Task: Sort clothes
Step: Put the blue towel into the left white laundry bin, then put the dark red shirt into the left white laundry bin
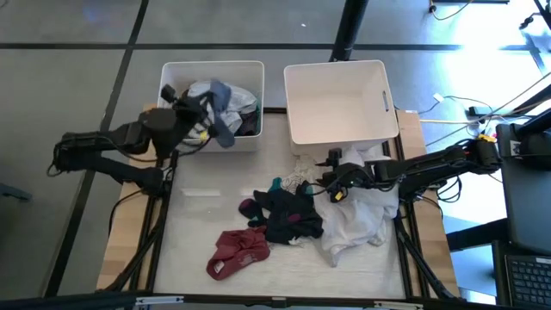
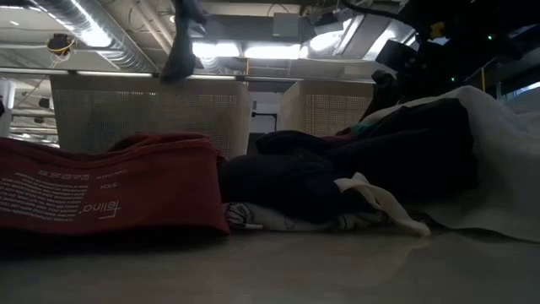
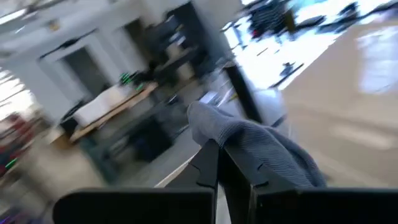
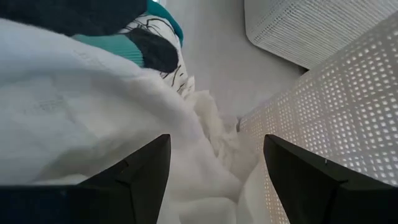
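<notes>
While the left gripper (image 1: 205, 110) hangs over the left bin (image 1: 254, 142) at the worktop's far edge, it pinches a small grey sock (image 1: 221, 127) between its fingers; the left wrist view shows the fabric (image 3: 255, 146) clamped tight and draping off to one side. The sock dangles above the garments already piled in that bin, light grey and white among them (image 1: 225, 102). So the step in hand looks like a drop-off: sock carried to the bin, not yet released.

The right gripper (image 1: 336, 179) sits low near the front wall of the right bin (image 1: 297, 129), which looks empty. Its fingers (image 4: 140, 171) are partly open with nothing between them, poised just over the white garment (image 1: 357, 220) spread toward the worktop's right edge.

Rest of the pile is mid-worktop: a dark garment (image 1: 288, 215) in the middle, a teal piece (image 1: 276, 184) peeking out on its far side, a black-patterned white piece (image 1: 300, 180) beside it, and a maroon garment (image 1: 237, 254) near the front edge, also seen close up in the low view (image 2: 110, 190).

Next move, as I judge it: the left fingers part so the sock falls inside the bin walls, not over the rim. The right arm needs to go down and close on a good fold of the white garment without snagging the dark one overlapping its edge.
</notes>
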